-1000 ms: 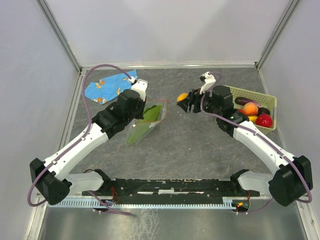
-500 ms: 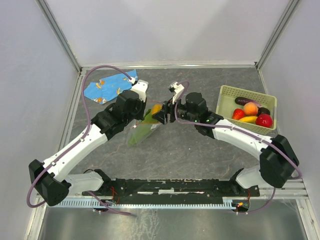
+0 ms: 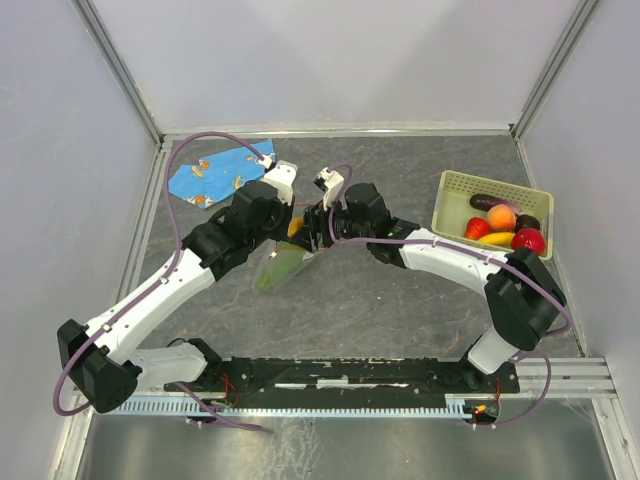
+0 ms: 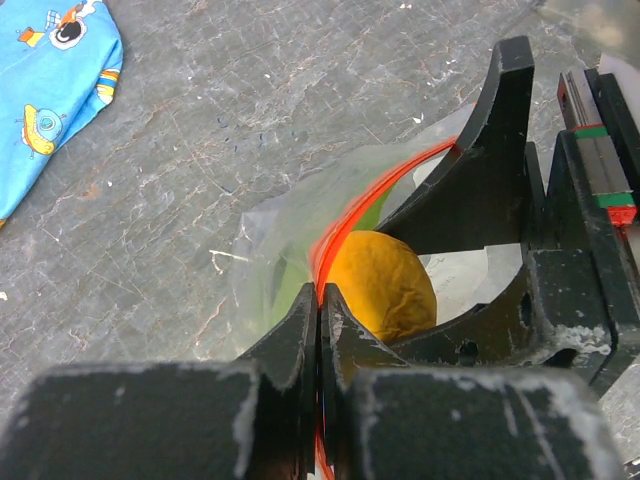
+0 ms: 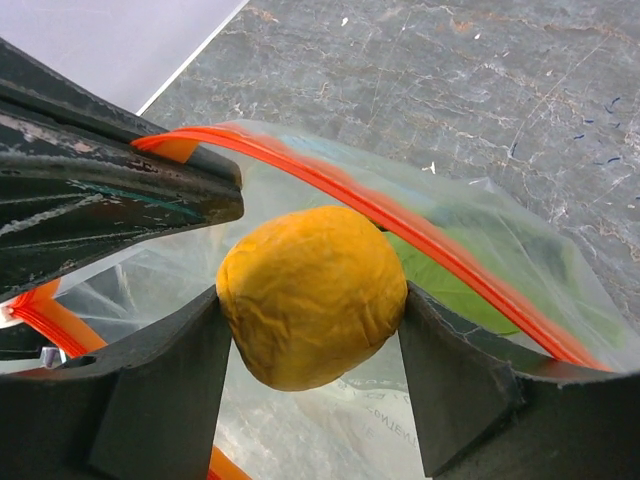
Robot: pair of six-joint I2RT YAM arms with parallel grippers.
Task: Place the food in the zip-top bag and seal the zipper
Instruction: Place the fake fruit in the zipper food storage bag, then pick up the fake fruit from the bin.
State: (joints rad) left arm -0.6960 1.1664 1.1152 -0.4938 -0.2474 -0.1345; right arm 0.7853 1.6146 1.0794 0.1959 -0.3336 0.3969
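- The right gripper [image 5: 312, 335] had its two fingers clamped on the orange [image 5: 305, 280], one finger on each side of the fruit.
- The left gripper [image 4: 320, 305] had its jaws pressed almost together, pinching the zipper [image 4: 352, 212] at the lip of the zip-top bag [image 4: 268, 250].
- The orange sat at the bag's open mouth. In the right wrist view one run of the red-orange strip curved just behind it, and another showed at the lower left.
- In the left wrist view the strip arched over the orange, and the right gripper's black fingers reached in from the right.
- A long green leaf [image 5: 455, 280] lay inside the clear plastic, beyond the orange.
- From above, the two grippers met over the bag at the middle-left of the grey table [image 3: 390, 300], and the bag hung tilted below them.
- Well apart to the right stood the pale green basket [image 3: 449, 182], which held an eggplant [image 3: 492, 201], a peach [image 3: 502, 217], a banana [image 3: 497, 238] and a red round fruit [image 3: 529, 241].
- A blue cloth [image 3: 215, 168] lay at the far left, near the left arm's wrist.
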